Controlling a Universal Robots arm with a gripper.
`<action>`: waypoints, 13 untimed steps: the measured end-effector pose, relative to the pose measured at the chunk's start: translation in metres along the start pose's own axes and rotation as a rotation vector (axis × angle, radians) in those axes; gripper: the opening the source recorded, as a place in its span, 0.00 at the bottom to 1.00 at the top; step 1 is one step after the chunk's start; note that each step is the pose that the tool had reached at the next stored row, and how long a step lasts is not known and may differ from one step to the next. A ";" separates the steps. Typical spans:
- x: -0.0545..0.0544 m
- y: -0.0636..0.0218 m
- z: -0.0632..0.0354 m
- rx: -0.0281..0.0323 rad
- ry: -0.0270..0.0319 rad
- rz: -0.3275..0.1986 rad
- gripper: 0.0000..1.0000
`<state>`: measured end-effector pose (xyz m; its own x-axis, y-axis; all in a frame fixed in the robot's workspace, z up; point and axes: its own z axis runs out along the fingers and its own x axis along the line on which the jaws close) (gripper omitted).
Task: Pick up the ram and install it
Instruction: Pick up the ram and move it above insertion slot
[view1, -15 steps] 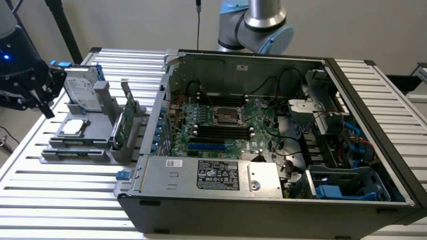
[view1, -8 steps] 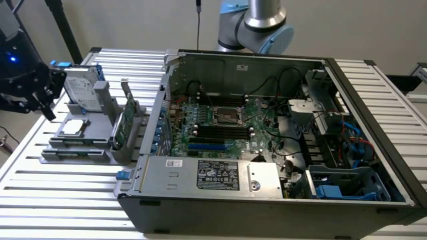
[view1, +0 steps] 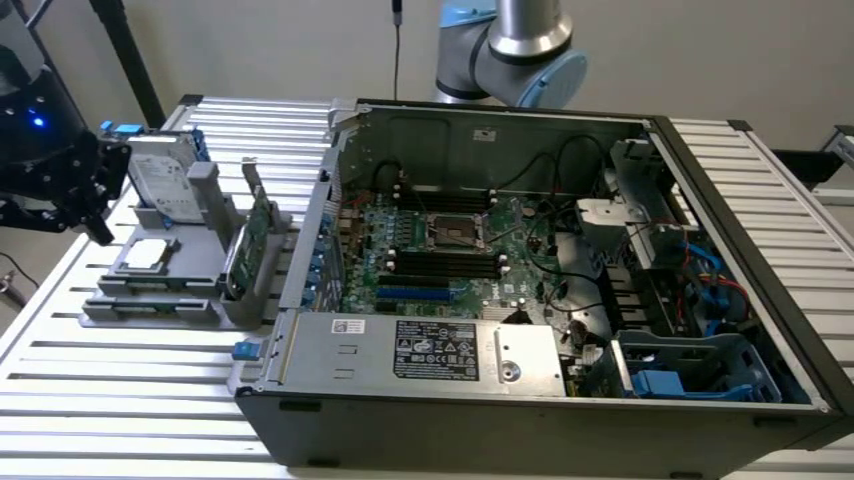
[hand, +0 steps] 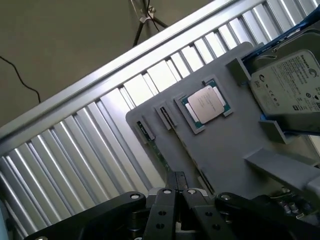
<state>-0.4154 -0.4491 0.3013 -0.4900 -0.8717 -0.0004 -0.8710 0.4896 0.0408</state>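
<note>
The gripper (view1: 94, 225) is held at 10 o'clock of the grey tray (view1: 150, 316), exterior view, jaws clenched. The ram (hand: 157, 152) is seated edgewise in a tray slot near the fingertips; there is no contact.

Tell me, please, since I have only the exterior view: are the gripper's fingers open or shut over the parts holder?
Observer: In the wrist view the gripper is shut, and nothing shows between its fingers.
Operator: Thank you. Where does the ram sit?
Observer: The ram stands on edge in a slot of the gray holder, with only its thin green edge showing.
Operator: Is the gripper touching it?
Observer: The fingertips line up with the ram's near end, but they are above it and do not touch.
</note>
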 end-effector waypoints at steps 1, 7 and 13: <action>0.000 0.0000 0.0005 -0.0001 0.0009 -0.019 0.11; 0.000 -0.0001 0.0034 -0.0001 0.0052 -0.127 0.11; 0.000 -0.0002 0.0061 -0.0002 0.0098 -0.237 0.11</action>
<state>-0.4154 -0.4491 0.2951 -0.2715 -0.9624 -0.0003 -0.9616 0.2713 0.0409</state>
